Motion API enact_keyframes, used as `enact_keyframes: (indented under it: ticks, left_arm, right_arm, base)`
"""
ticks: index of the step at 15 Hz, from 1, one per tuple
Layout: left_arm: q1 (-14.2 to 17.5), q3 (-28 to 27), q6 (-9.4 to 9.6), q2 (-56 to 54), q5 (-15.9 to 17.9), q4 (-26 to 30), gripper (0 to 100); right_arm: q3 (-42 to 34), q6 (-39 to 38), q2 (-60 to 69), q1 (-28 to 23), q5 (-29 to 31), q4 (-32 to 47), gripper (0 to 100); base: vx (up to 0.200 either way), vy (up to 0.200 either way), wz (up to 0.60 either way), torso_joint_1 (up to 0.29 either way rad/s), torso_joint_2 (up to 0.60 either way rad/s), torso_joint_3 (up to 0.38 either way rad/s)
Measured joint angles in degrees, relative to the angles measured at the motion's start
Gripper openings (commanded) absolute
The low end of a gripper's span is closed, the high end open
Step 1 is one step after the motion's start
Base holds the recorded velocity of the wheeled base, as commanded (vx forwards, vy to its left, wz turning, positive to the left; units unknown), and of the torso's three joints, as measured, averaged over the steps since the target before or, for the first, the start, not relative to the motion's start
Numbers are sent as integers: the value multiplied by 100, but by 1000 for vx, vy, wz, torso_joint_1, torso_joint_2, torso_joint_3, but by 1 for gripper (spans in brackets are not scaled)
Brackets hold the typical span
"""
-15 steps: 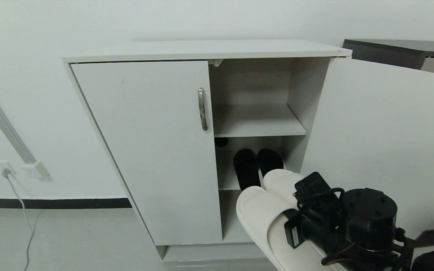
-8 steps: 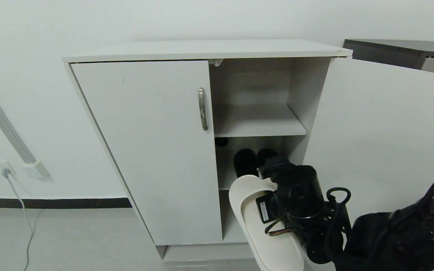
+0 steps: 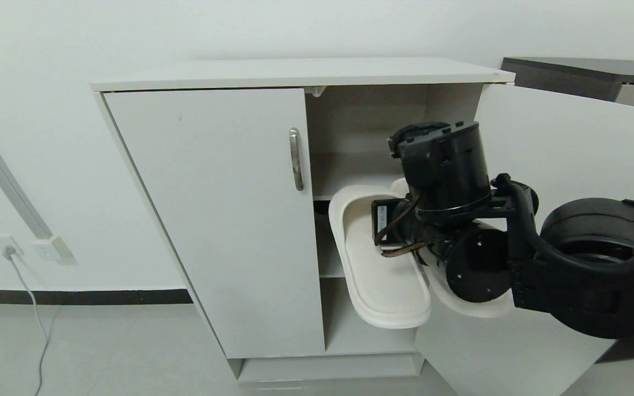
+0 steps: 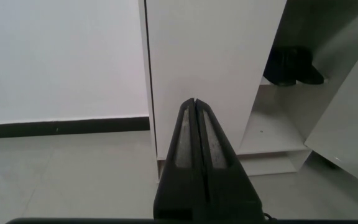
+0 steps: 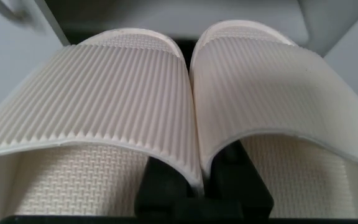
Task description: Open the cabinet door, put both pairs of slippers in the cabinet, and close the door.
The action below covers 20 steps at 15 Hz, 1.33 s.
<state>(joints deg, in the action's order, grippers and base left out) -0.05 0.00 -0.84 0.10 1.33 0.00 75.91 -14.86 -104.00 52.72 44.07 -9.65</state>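
Note:
The white cabinet (image 3: pixel 295 71) has its left door shut and its right door (image 3: pixel 559 165) swung open. My right gripper (image 5: pixel 201 190) is shut on the pair of white slippers (image 3: pixel 377 269), pinching their inner edges together (image 5: pixel 191 106). It holds them toes forward in the opening, just in front of the upper shelf's edge. The black slippers (image 4: pixel 294 65) stand side by side on a lower shelf inside. My left gripper (image 4: pixel 194 106) is shut and empty, low above the floor in front of the shut left door.
The shut door carries a metal handle (image 3: pixel 295 159) beside the opening. A wall socket with a hanging cable (image 3: pixel 7 250) is at the left. A dark piece of furniture (image 3: pixel 586 71) stands behind the open door. Bare floor lies before the cabinet.
My right arm has lifted the white slippers from low in front of the cabinet up and forward into the opening. They now cover the black slippers in the head view.

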Motion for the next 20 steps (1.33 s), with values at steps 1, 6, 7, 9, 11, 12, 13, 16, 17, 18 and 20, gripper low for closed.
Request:
enact_keyframes:
  ticks: [1, 6, 7, 9, 11, 12, 13, 16, 17, 18, 20]
  left_arm:
    - [2, 0, -5, 0, 1, 0, 0]
    - [5, 0, 2, 0, 1, 0, 0]
    - [2, 0, 0, 0, 0, 0, 0]
    - [2, 0, 13, 0, 0, 0, 0]
    - [0, 0, 16, 0, 0, 0, 0]
    - [2, 0, 16, 0, 0, 0, 0]
    - [5, 0, 27, 0, 4, 0, 0]
    - [2, 0, 30, 0, 6, 0, 0]
    - [2, 0, 35, 0, 6, 0, 0]
    - [5, 0, 35, 0, 9, 0, 0]
    - [-5, 0, 33, 0, 9, 2, 0]
  right_arm:
    - [-23, 140, -2, -13, 29, -227, 0]
    - [-319, 110, -55, -69, 49, -373, 0]
    - [-345, 107, -66, -85, 68, -367, 0]
    - [-391, 107, -96, -91, 98, -367, 0]
    - [-406, 107, -118, -91, 106, -367, 0]
    - [-408, 107, -127, -91, 108, -367, 0]
    - [-414, 105, -132, -96, 108, -367, 0]
    - [-414, 107, -146, -111, 111, -369, 0]
    - [-411, 107, -151, -113, 108, -364, 0]
    - [-391, 107, -154, -111, 108, -372, 0]
    - [-373, 112, -162, -138, 112, -364, 0]
  base:
    - [0, 0, 0, 0, 0, 0]
    - [0, 0, 0, 0, 0, 0]
    - [0, 0, 0, 0, 0, 0]
    - [0, 0, 0, 0, 0, 0]
    - [0, 0, 0, 0, 0, 0]
    - [0, 0, 0, 0, 0, 0]
    - [0, 0, 0, 0, 0, 0]
    - [133, 0, 0, 3, 3, 2]
    - [200, 0, 0, -2, 2, 2]
    - [200, 0, 0, 7, -2, 7]
    - [200, 0, 0, 2, 5, 0]
